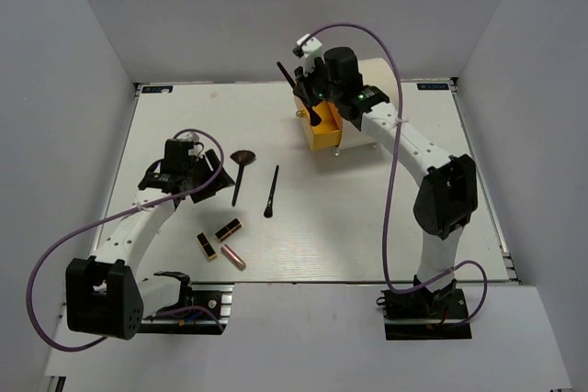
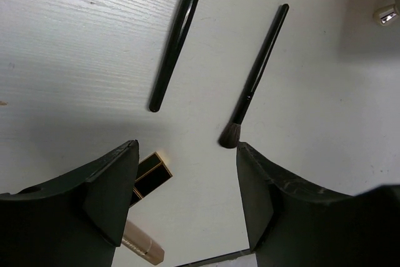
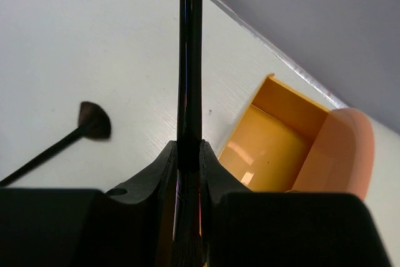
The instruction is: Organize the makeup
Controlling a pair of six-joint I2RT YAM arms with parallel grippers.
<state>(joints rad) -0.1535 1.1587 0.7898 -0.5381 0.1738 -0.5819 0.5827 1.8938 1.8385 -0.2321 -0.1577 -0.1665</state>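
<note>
My right gripper (image 1: 314, 109) is shut on a thin black makeup brush (image 3: 189, 73), handle pointing up, just left of the open orange drawer (image 3: 275, 136); the brush handle shows in the top view (image 1: 286, 74). My left gripper (image 1: 204, 185) is open and empty above the table (image 2: 187, 173). A wide brown-headed brush (image 1: 241, 170) and a thin black brush (image 1: 272, 192) lie mid-table; both show in the left wrist view (image 2: 178, 35) (image 2: 259, 73). Two black/gold lipsticks (image 1: 229, 229) (image 1: 207, 246) and a pink one (image 1: 232, 257) lie near the front edge.
The orange drawer (image 1: 329, 130) stands pulled out of a cream cylinder (image 1: 377, 71) at the back of the white table (image 1: 404, 227). Grey walls close in the table on three sides. Purple cables loop over both arms.
</note>
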